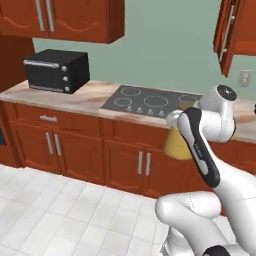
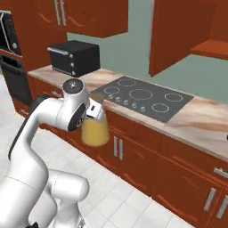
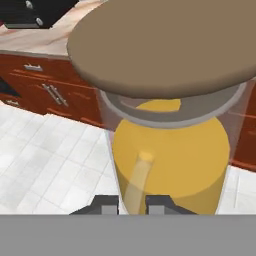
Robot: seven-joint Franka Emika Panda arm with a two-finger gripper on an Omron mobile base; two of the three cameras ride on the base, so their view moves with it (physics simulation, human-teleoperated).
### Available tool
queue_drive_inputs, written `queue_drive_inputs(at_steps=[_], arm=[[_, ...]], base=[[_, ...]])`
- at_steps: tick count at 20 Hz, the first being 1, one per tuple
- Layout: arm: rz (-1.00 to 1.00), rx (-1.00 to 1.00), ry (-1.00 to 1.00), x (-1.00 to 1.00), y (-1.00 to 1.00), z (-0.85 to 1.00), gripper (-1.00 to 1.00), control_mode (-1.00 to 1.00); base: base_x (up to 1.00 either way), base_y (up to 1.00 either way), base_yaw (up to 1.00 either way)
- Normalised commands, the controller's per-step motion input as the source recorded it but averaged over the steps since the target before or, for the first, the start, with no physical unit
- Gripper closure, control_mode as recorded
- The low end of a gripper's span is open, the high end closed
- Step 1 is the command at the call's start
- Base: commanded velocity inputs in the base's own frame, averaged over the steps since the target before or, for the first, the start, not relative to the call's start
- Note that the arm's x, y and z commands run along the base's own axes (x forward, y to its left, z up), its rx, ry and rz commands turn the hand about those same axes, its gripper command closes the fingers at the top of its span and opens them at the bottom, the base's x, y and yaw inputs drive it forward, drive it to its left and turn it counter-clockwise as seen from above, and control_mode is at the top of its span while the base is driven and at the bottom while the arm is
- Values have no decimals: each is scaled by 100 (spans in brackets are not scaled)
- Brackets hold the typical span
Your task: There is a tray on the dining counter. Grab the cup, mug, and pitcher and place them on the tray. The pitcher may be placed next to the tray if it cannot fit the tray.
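While the white arm reaches out over the tiled floor (image 1: 60, 210) in front of the cabinets, the largest things behind it are the red-brown base cabinets (image 2: 178, 173) and the marbled counter (image 1: 75, 97) that tops them, with wall cabinets (image 1: 75, 20) of the same wood above. Set into that counter is a dark stovetop (image 2: 142, 98) with ringed burners and a row of small knobs along its front edge, and toward the counter's far left end stands a black toaster oven (image 1: 57, 70) with a steel handle and three knobs. Next in size is the pitcher (image 3: 170, 155), held up in the air in front of the cabinet doors, off every counter: a clear glass carafe with a wide base filled with orange-yellow liquid, a narrower neck, a grey collar and a broad round brown lid on top. In the hand view a pale curved strip, seemingly its handle, runs down the glass wall toward the fingers. No label, brand or writing can be read on it or on the appliances. Smallest is the pincer (image 3: 132, 204), whose two dark tips stand close together, clenched on the pitcher at that strip; from the base cameras the pitcher hangs just beside the wrist.
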Motion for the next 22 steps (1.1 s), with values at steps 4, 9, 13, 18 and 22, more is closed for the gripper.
queue_drive_inputs(at_steps=[4, 9, 13, 18, 22], arm=[[0, 0, 0, 0, 0, 0, 100, 100], [0, 0, 0, 0, 0, 0, 100, 100], [0, 0, 0, 0, 0, 0, 100, 100], [0, 0, 0, 0, 0, 0, 100, 100], [0, 0, 0, 0, 0, 0, 100, 100]], base=[[0, 81, 82], [21, 70, 81], [85, 29, 68], [100, -37, 28], [100, -73, 10]])
